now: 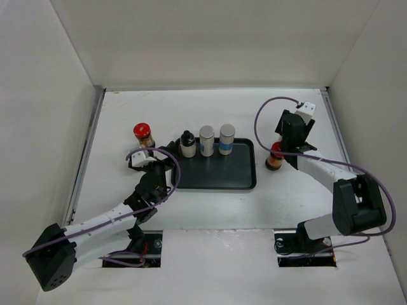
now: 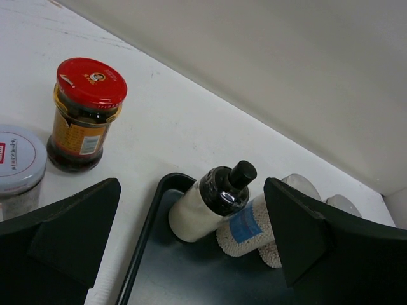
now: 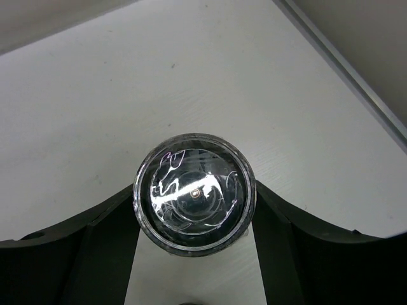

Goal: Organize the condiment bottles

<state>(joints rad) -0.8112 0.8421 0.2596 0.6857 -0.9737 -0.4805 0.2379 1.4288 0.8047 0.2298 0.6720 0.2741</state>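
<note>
right gripper: jaws meet both sides of the silver-lidded jar, clasped about it. the jar is held up above the table toward its right edge, clear of the black tray, its long axis vertical and seen lid-on from the wrist. the tray lies to the jar's left, so the judged carry is leftward, with the right arm nearer. left gripper: released, jaws wide, by the tray's left edge, holding nothing

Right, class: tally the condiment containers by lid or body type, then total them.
Red-lidded brown glass jars: 2
White blue-labelled cylinder shakers: 2
Black-capped white bottle: 1
Grey-lidded clear jar: 1
Shiny clear-topped round jar: 1
Total: 7
</note>
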